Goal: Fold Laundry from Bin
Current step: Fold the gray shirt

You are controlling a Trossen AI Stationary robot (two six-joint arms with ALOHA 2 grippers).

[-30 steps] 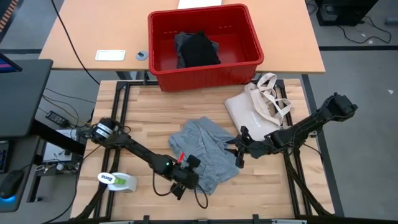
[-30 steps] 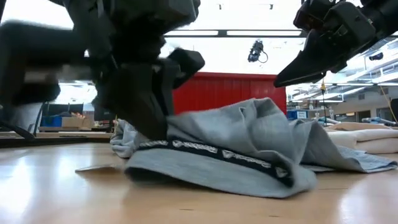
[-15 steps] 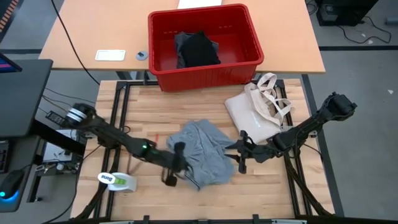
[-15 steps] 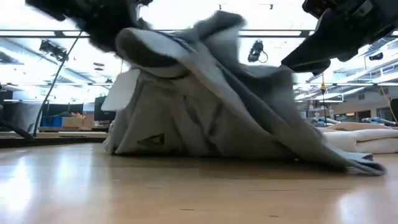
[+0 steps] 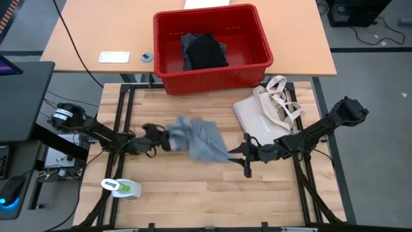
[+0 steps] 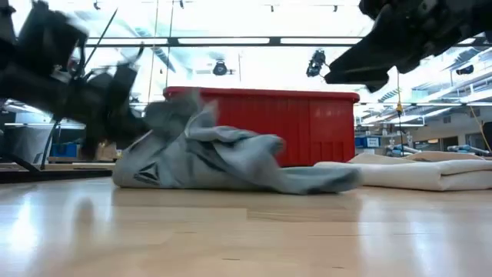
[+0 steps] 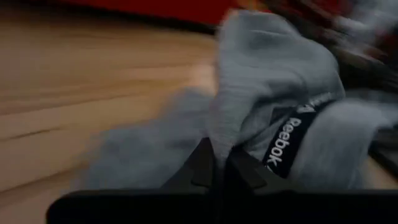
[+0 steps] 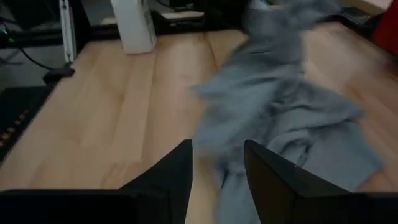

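**Grey T-shirt bunched between the two grippers**

The T-shirt (image 5: 196,140) lies crumpled at mid-table, near of the red bin (image 5: 212,76), which holds a black garment (image 5: 205,51). The left gripper (image 5: 166,141) is clamped on the shirt's left edge, the cloth pinched between its fingers (image 7: 214,171). The right gripper (image 5: 243,154) hangs just right of the shirt's trailing corner, fingers (image 8: 177,171) apart and holding nothing. A tote bag (image 5: 267,109) lies right of the shirt

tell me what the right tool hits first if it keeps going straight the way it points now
Most likely the grey T-shirt. The right tool stands open, apart from the cloth's near edge, which lies on the table straight ahead; how far is unclear.
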